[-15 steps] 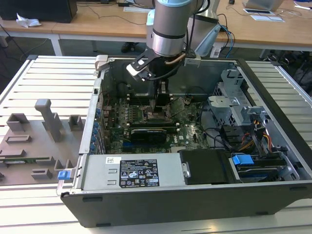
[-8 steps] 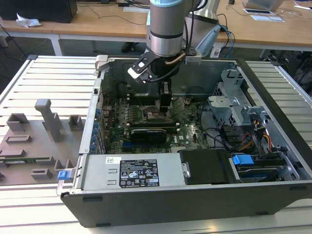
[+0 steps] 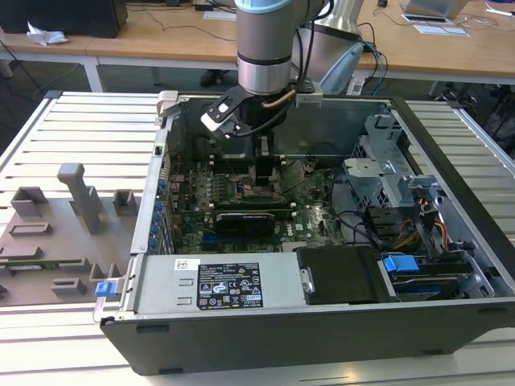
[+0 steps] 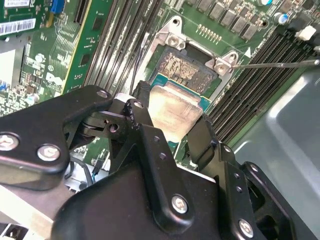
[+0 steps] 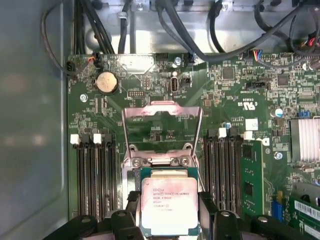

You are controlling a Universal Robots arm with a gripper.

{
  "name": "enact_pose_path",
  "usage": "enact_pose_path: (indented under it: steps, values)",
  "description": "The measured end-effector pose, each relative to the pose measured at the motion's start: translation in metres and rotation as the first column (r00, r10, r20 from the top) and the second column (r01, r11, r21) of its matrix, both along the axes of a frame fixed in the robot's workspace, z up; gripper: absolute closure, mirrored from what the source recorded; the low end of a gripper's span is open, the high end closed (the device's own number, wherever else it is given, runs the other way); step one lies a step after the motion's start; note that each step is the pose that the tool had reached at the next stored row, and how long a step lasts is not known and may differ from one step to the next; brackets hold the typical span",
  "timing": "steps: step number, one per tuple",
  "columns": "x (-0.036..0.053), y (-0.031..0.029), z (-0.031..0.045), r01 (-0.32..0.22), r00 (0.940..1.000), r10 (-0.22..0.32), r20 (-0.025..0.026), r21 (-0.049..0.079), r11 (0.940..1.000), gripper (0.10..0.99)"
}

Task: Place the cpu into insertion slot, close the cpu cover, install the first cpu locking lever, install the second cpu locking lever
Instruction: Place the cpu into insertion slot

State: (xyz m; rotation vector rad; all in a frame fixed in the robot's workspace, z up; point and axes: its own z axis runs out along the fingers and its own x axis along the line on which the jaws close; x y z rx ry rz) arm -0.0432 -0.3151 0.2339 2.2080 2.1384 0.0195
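Silver cpu (image 5: 167, 200) clamped in the claw (image 5: 169, 211) (cpu cover (image 5: 162, 111) raised open in the first wrist view).

Open computer case (image 3: 322, 342) on slatted table (image 3: 80, 129)

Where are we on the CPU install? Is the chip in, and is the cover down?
Nothing looks finished. In hand: the gripper is shut on the cpu, holding it at the socket; whether it is seated I cannot tell. Left: the cpu cover stands open, hinged up off the socket, so closing it and both locking levers remain.
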Motion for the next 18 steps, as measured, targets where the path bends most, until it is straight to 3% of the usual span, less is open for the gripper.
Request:
enact_pose_path:
  steps: [18]
  values:
    - [-0.0097,0.0004,-0.004,0.0,1.0,0.0,-0.0001,-0.001,1.0,0.545]
